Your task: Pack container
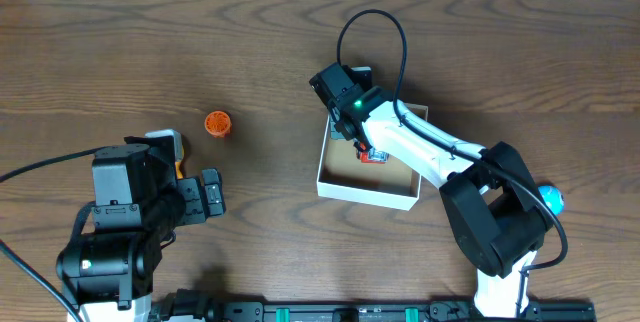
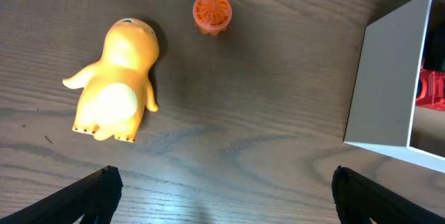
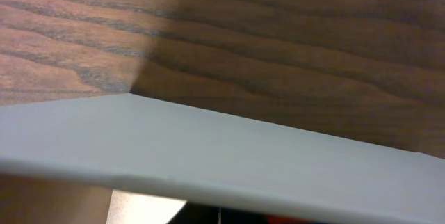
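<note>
Right arm low over the container, three toys not yet packed

The container (image 1: 365,194) sits mid-tabletop (image 1: 120,42) with a red item (image 1: 373,154) inside. The right end effector (image 1: 345,100) is closed above its far left corner, on what, if anything, I cannot tell. The left end effector (image 2: 224,195) hangs wide open near a yellow figure (image 2: 115,78) lying flat and a small orange round toy (image 2: 211,12). Risks: the closed fingers could snag the thin wall and drag the box, and the rounded figure could slip from a pinch
</note>
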Tool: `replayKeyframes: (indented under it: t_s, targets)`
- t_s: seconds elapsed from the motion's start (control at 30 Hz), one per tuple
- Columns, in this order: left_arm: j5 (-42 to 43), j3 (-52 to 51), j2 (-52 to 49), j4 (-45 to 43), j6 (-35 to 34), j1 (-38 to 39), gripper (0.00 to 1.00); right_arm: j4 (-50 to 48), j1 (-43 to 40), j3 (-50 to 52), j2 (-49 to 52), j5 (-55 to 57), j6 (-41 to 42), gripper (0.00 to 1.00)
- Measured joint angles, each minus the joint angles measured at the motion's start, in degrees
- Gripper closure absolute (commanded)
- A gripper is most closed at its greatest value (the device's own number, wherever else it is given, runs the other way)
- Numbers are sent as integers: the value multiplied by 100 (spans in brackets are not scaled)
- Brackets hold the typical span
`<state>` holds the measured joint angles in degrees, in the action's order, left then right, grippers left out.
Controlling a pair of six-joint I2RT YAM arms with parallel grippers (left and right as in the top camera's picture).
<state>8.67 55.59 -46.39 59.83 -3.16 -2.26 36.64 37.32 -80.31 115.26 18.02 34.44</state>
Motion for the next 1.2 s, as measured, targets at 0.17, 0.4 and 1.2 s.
replayKeyframes:
  t_s: [0.17,0.4,1.2]
  targets:
    - [0,0,0,0,0,0,2,-129,0,0,-2,-201,-348,78]
    - [0,0,0,0,0,0,2,345,15,-155,-348,-343,-833,81]
    - [540,0,-92,15,216,1145,2,964,-1309,-756,-1316,-608,-1434,92]
